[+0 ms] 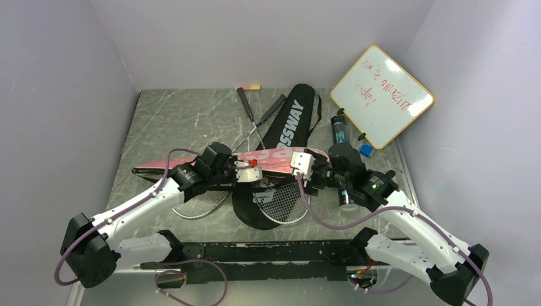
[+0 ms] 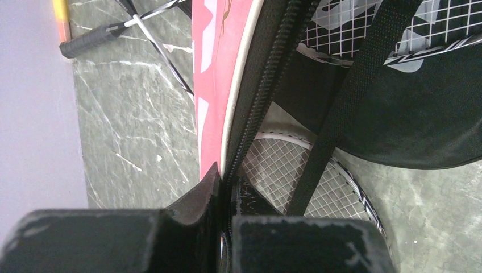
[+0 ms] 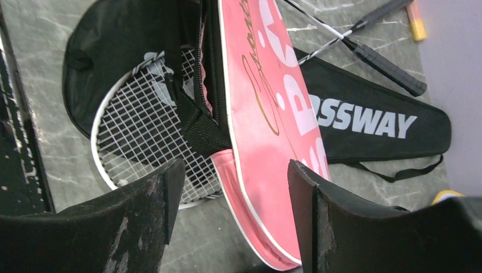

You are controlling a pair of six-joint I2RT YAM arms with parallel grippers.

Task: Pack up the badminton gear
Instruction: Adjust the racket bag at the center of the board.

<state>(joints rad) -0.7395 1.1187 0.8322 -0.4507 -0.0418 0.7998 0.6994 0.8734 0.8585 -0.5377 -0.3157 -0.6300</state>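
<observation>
Grey marbled tabletop [image 1: 166, 121] carried everything, and your main risk sat on the left: your left gripper [image 2: 223, 187] was pinched tight on only the thin zippered edge of the pink racket cover [image 2: 207, 85], so any sharp pull could have stripped that edge out of the jaws. A black strap [image 2: 341, 114] ran across right beside that grip and might have snagged. On the other side, your right gripper [image 3: 233, 170] stood spread, holding nothing, with the narrow end of the pink racket cover passing between its fingers and nearer one of them. The white-framed racket [image 3: 142, 131] lay just under and beside that end, on the black racket cover [image 3: 369, 119]. Closing there too low could have caught strings or strap along with the pink fabric. I could not tell whether the pink cover touched the racket or hung just above it.
</observation>
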